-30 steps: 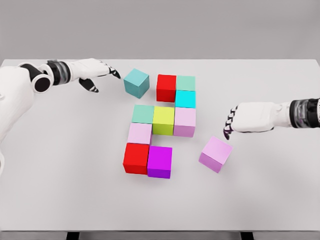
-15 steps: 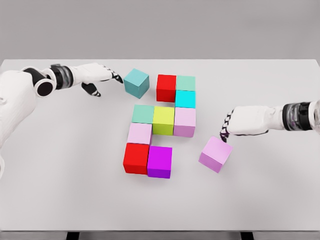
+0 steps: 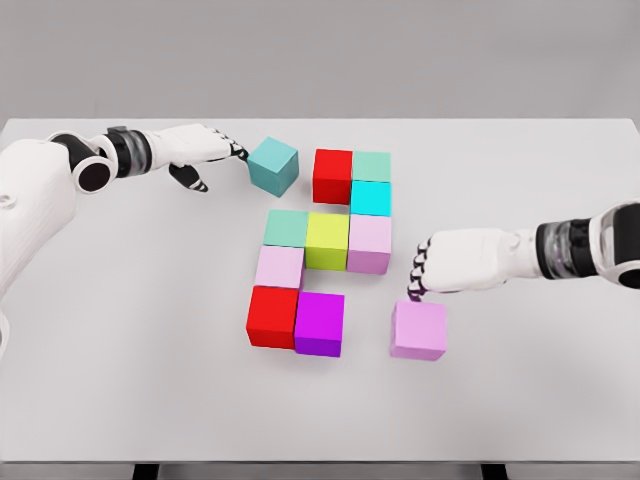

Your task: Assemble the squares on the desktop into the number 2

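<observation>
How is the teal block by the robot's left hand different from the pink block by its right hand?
The teal block sits at the top of the table, turned at an angle to the other blocks; the pink block sits lower right and lines up squarely with them. The left hand reaches the teal block's side, while the right hand comes at the pink one from above. Both stand apart from the group.

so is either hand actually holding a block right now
Neither. Left hand touches the teal block; right hand touches the pink block. Neither grasps.
</observation>
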`<state>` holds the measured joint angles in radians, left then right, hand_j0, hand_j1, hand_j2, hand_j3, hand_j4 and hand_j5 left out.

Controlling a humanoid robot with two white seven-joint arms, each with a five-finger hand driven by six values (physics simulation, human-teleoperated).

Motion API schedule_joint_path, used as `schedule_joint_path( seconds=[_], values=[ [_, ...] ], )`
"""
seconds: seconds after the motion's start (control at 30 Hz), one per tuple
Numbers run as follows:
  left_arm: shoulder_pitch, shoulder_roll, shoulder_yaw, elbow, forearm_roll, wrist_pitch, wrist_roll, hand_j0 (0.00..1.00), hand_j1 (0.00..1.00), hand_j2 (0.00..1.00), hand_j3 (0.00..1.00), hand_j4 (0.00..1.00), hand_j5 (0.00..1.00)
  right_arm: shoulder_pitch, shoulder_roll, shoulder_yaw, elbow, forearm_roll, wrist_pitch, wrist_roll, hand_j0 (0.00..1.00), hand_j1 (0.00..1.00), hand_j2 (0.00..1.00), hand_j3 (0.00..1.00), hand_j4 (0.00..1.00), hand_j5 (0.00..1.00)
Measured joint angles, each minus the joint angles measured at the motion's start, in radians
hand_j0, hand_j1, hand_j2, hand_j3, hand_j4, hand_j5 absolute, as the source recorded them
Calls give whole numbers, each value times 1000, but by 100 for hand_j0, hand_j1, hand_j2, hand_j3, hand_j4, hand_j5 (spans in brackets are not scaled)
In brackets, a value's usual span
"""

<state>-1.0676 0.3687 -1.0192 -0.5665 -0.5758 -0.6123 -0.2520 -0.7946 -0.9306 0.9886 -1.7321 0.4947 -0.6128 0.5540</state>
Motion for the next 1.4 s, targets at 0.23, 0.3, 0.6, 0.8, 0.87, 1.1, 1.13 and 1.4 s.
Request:
schedule_joint_path(
  seconds=[0.23,0.3,0.6,0.8,0.87,1.1,1.13,1.4],
  values=[
    [9,13,-1,-19,0,0,0,83,83,83,83,83,83,0,-12,-13,34,-7,0,-3,55,55,55,55,55,55],
    [9,18,-1,-23,0,0,0,83,83,83,83,83,83,0,-26,-23,47,-9,0,-5,55,55,55,55,55,55],
    [23,30,-1,-42,0,0,0,83,83,83,83,83,83,12,-153,6,-21,-33,0,-19,55,55,55,55,55,55],
    [25,37,-1,-59,0,0,0,83,83,83,83,83,83,25,-176,56,-34,-67,0,-24,55,55,55,55,55,55],
    [25,37,-1,-66,0,0,0,83,83,83,83,83,83,26,-183,66,-35,-85,0,-24,55,55,55,55,55,55],
    [32,42,-5,-91,1,0,0,83,83,83,83,83,83,32,-194,94,-36,-122,0,-27,55,55,55,55,55,55],
    [32,44,-7,-94,1,0,0,83,83,83,83,83,83,32,-193,96,-36,-128,0,-28,55,55,55,55,55,55],
    [40,66,-14,-143,1,0,0,83,83,83,83,83,83,43,-183,102,-36,-179,0,-32,53,53,53,53,53,53]
  ],
)
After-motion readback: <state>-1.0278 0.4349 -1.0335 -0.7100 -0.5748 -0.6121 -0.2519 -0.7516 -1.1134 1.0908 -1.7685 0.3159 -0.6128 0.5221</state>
